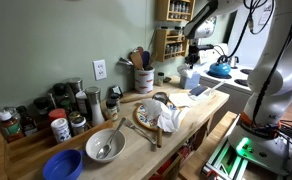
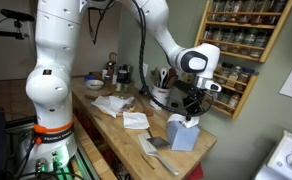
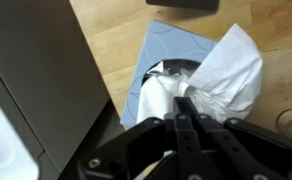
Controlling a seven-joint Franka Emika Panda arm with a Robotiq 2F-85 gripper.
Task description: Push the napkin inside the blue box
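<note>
Here the white napkin (image 3: 226, 65) bulges half out of the blue box (image 3: 171, 45), the jaws clenched together with their tips on it, the arm (image 2: 158, 38) arching over and pointing down, the box near the wooden surface's (image 3: 111, 25) end, bare wood around it.

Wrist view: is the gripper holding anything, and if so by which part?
Cannot be told. The gripper has its fingers together, tips against the napkin where it enters the blue box; whether tissue is pinched between them is hidden.
</note>
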